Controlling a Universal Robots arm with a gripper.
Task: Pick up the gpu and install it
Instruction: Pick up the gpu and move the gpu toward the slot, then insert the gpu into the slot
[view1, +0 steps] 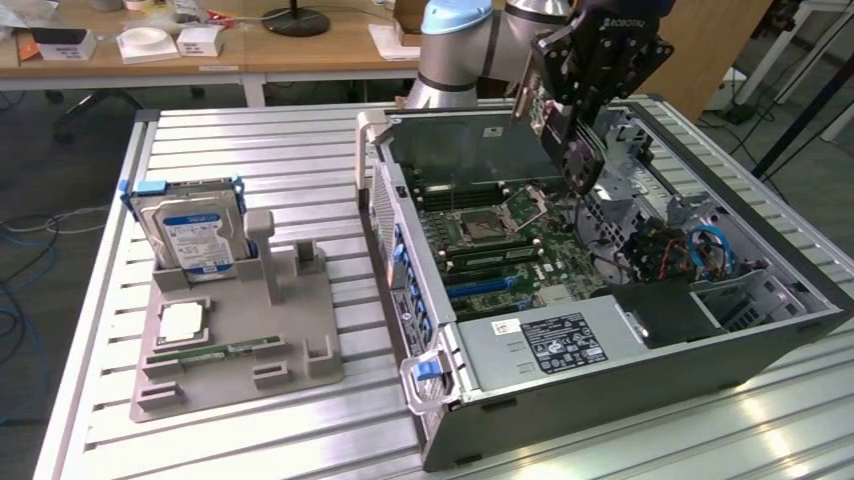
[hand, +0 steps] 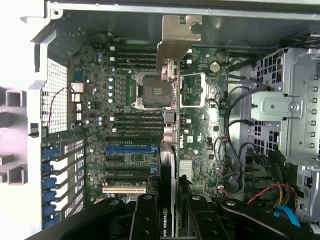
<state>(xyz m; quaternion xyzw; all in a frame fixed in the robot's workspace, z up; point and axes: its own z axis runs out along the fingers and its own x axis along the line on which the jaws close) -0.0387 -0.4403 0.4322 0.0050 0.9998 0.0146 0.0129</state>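
On the bench (view1: 267, 150), an open computer case (view1: 521, 420) lies along the edge at the exterior view's right. The gpu (hand: 173, 130) hangs edge-down above the case's motherboard (hand: 125, 125), clamped in the end effector (hand: 170, 220).

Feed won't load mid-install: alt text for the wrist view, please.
The gripper holds the gpu edge-on above the open computer case, silver bracket at the far end. Below lie the motherboard, its CPU socket and blue expansion slot.
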